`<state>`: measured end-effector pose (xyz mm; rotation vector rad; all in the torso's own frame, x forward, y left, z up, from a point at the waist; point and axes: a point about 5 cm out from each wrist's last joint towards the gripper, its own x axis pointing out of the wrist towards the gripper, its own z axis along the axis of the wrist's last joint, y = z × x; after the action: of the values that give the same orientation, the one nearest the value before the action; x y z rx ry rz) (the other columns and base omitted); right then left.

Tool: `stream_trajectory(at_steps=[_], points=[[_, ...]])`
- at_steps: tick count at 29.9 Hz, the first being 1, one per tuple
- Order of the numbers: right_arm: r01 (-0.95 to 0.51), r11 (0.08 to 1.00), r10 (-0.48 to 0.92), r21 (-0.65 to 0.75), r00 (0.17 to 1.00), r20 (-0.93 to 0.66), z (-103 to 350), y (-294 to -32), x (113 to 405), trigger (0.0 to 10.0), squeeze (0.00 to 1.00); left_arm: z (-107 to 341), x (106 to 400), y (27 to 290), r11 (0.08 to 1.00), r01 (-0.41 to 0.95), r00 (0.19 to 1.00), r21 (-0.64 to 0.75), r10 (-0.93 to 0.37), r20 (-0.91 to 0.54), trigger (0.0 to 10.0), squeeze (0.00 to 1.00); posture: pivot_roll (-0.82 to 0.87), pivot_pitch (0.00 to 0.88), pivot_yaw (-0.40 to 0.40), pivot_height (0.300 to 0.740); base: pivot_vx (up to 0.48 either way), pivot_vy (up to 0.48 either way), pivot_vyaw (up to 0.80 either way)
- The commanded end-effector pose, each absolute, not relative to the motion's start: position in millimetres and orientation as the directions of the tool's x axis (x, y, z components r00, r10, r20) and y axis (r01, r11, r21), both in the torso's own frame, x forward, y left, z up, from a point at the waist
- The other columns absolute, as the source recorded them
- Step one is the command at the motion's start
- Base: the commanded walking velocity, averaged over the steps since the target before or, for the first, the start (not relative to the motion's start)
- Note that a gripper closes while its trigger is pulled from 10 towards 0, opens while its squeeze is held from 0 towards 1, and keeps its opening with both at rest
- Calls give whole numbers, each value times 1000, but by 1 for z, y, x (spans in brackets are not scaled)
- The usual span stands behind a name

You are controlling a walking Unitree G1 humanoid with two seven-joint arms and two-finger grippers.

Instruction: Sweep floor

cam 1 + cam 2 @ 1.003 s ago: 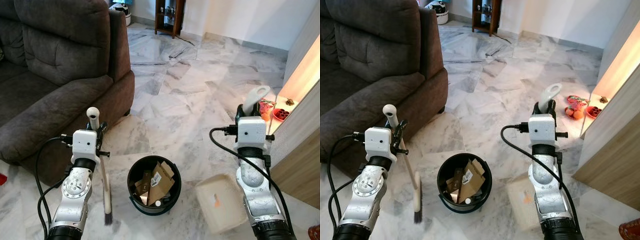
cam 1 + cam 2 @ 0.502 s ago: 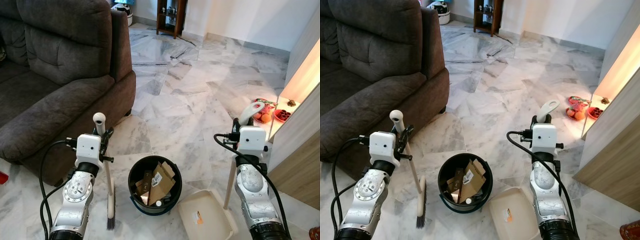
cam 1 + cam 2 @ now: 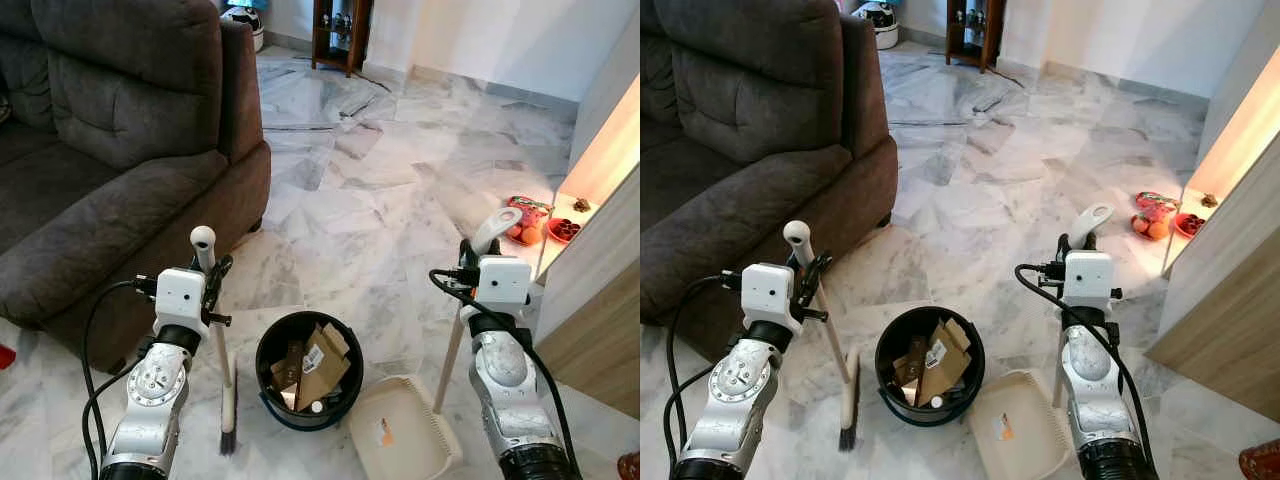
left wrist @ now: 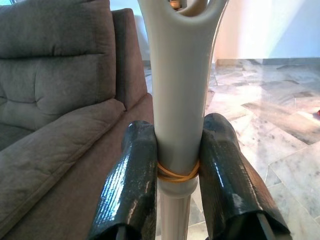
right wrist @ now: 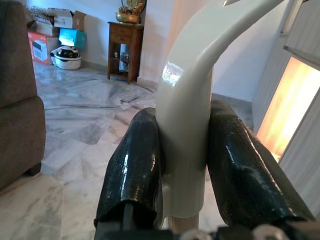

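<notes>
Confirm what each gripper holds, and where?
Left gripper is shut on the broom, near its handle's top. Right gripper is shut on the dustpan handle's upper end.

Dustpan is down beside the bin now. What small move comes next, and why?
Probably hold the dustpan still with the right hand and draw the broom in the left hand a short stroke across the marble floor. Its bristles sit left of the black bin, the pan to the right, so debris must travel round the bin.

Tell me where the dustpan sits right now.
In the left eye view the dustpan lies on the marble floor at lower right, just beside the black bin, its handle held by the right gripper.
</notes>
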<state>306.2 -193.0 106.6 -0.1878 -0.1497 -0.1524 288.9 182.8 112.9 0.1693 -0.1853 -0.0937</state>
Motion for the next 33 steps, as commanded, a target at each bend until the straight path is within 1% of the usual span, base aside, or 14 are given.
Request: stream_trajectory(at_steps=[1, 33], points=[[171, 971, -137, -166, 970, 199, 114, -195, 309, 10000, 0, 121, 288, 184, 982, 67, 973, 176, -103, 206, 10000, 0, 15, 68, -24, 740, 0, 0, 0], [160, 978, -129, -136, 968, 213, 119, -191, 312, 10000, 0, 122, 289, 185, 983, 55, 973, 173, -92, 213, 10000, 8, 5, 79, -19, 740, 0, 0, 0]])
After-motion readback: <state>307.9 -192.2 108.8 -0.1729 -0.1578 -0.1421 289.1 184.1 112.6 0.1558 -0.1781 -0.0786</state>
